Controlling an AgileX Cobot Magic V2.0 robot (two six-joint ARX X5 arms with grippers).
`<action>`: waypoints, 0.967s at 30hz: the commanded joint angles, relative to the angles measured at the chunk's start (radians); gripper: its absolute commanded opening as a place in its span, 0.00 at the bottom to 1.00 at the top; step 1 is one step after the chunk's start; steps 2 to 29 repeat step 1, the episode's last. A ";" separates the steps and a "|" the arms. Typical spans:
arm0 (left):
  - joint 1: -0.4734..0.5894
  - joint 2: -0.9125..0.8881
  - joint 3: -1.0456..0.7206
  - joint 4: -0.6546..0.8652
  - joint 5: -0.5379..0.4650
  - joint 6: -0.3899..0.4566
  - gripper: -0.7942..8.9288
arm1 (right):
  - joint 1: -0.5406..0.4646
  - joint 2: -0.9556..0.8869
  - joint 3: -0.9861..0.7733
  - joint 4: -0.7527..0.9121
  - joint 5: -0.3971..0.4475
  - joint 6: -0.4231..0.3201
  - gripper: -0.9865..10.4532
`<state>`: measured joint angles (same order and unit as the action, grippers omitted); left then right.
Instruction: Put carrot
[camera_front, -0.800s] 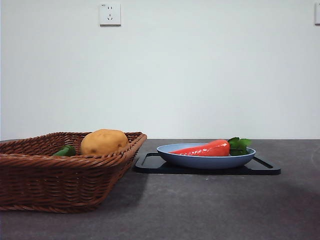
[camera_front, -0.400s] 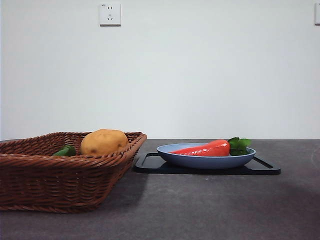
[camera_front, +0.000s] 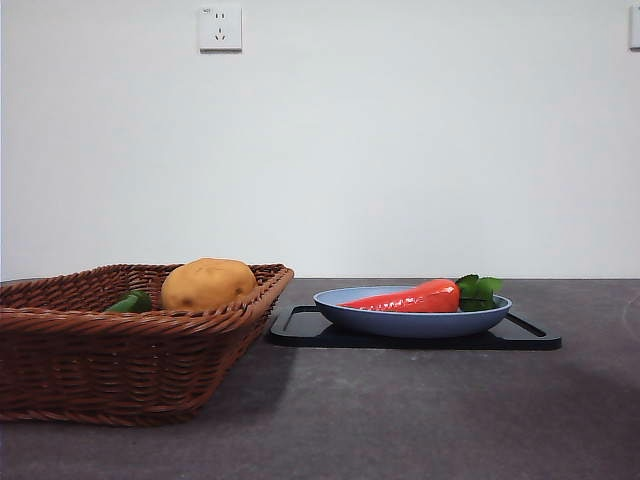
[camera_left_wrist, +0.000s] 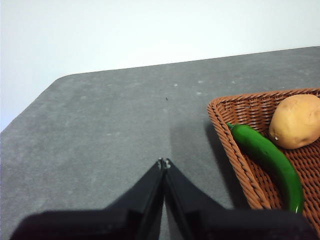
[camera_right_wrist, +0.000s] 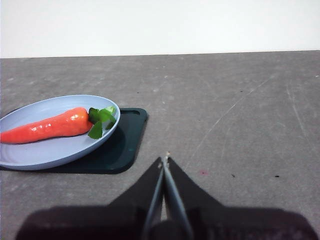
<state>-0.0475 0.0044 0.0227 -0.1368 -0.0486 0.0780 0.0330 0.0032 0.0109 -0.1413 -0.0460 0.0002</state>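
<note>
The red-orange carrot (camera_front: 410, 298) with green leaves lies in a light blue plate (camera_front: 410, 322) on a black tray (camera_front: 520, 338), right of centre in the front view. The right wrist view also shows the carrot (camera_right_wrist: 47, 127) in the plate (camera_right_wrist: 50, 152). My right gripper (camera_right_wrist: 165, 159) is shut and empty, above the bare table beside the tray. My left gripper (camera_left_wrist: 163, 162) is shut and empty, above the table beside the wicker basket (camera_left_wrist: 225, 125). Neither gripper shows in the front view.
The brown wicker basket (camera_front: 90, 350) stands at the left and holds a yellow-brown potato (camera_front: 207, 284) and a green pepper (camera_front: 130, 302). The pepper (camera_left_wrist: 270, 157) and potato (camera_left_wrist: 297, 121) also show in the left wrist view. A white wall with a socket (camera_front: 220, 28) is behind.
</note>
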 joint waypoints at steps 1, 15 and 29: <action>0.003 -0.003 -0.003 0.009 0.001 -0.006 0.09 | 0.000 -0.003 -0.003 0.008 0.000 0.002 0.09; 0.003 -0.003 -0.003 0.009 0.001 -0.006 0.09 | 0.000 -0.003 -0.003 0.008 0.000 0.002 0.09; 0.003 -0.003 -0.003 0.009 0.001 -0.006 0.09 | 0.000 -0.003 -0.003 0.008 0.000 0.002 0.09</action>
